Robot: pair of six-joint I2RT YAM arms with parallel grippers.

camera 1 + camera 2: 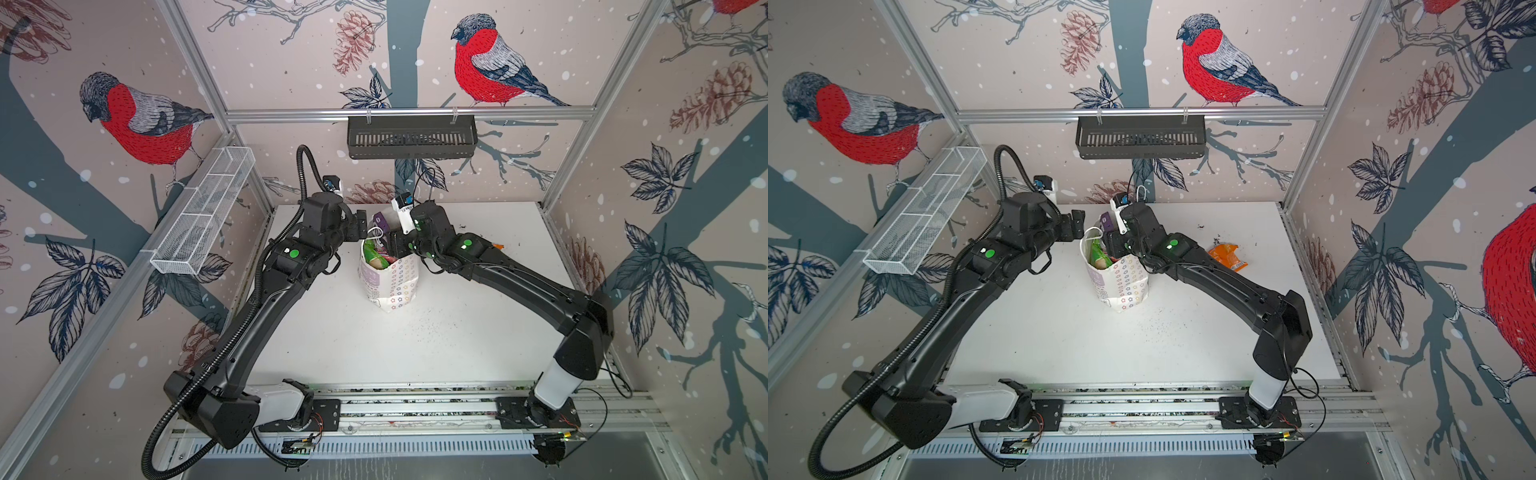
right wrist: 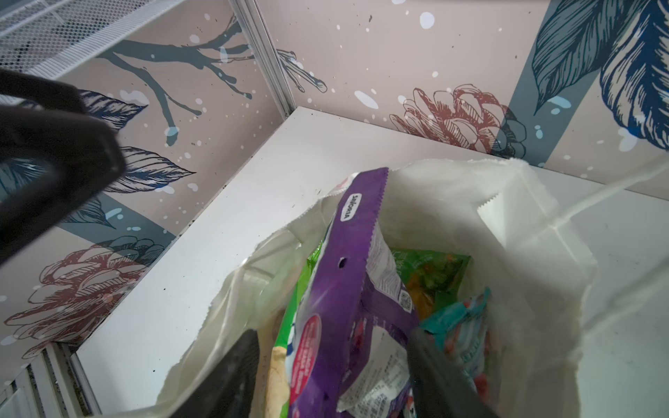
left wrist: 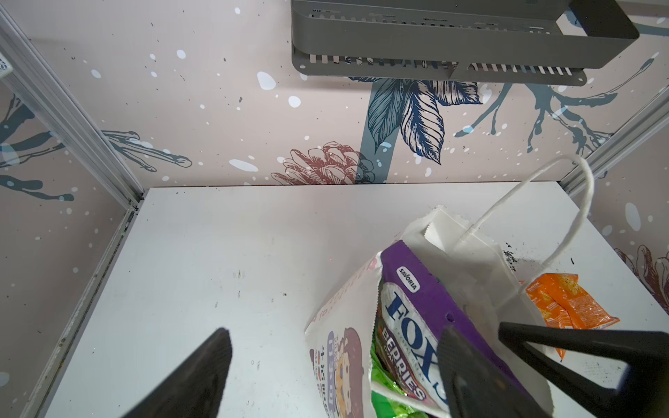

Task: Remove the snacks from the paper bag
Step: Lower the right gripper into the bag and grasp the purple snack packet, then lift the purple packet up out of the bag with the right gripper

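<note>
Mid-table, the purple packet point(image 2: 336, 289) in the paper bag point(image 1: 395, 286) is straddled by the parted jaws of the right gripper point(image 2: 333, 333). The left gripper point(image 3: 336, 331) is held spread, empty, beside the rim. An orange packet point(image 1: 1227, 255) is laid out farther right; a squeeze and lift seem called for.

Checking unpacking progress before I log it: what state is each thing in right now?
paper bag: upright, mouth open, snacks inside.
purple packet: in the bag, top sticking out.
orange packet: out, lying on the table.
left gripper: open, by the bag's mouth.
right gripper: open, straddling the purple packet.
</note>
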